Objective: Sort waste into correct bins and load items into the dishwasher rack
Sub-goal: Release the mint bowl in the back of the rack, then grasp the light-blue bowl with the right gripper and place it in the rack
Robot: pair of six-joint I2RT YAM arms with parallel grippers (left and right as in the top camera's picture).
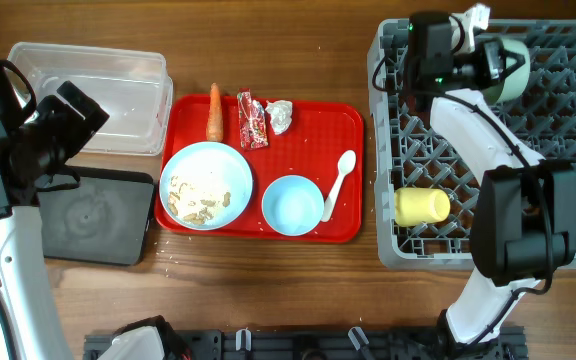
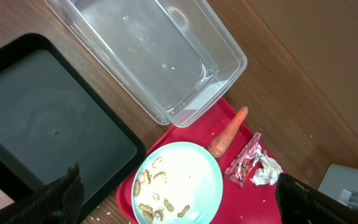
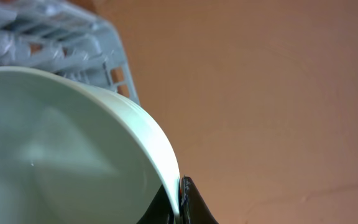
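The left gripper (image 2: 178, 179) is spread wide and holds nothing, above the clear rectangular plastic tub (image 1: 88, 90) and the shallow black rectangular tray (image 1: 93, 215).

The flat red serving tray (image 1: 343, 125) carries:
- far edge: small orange carrot (image 1: 214, 110), red printed snack wrapper (image 1: 252, 120), crumpled white tissue (image 1: 280, 115);
- near edge: light blue round plate (image 1: 206, 160) with beige food crumbs (image 1: 200, 205), light blue bowl (image 1: 292, 205), white plastic spoon (image 1: 339, 180).

On the right, the large grey plastic dishwasher rack (image 1: 568, 130) holds a small yellow cup (image 1: 421, 206) on its side. At the rack's far side, the right gripper (image 3: 180, 200) is clamped on the rim of the pale mint bowl (image 3: 61, 149).

Mid-frame, carrot (image 1: 214, 111), wrapper (image 1: 252, 119), tissue (image 1: 280, 116) lay above crumbed plate (image 1: 206, 186), blue bowl (image 1: 292, 204), spoon (image 1: 339, 183); tub (image 1: 88, 95), black tray (image 1: 93, 215) left; yellow cup (image 1: 422, 207) in rack (image 1: 568, 150), right, mint bowl (image 1: 508, 68) tilted at the rack's far side.
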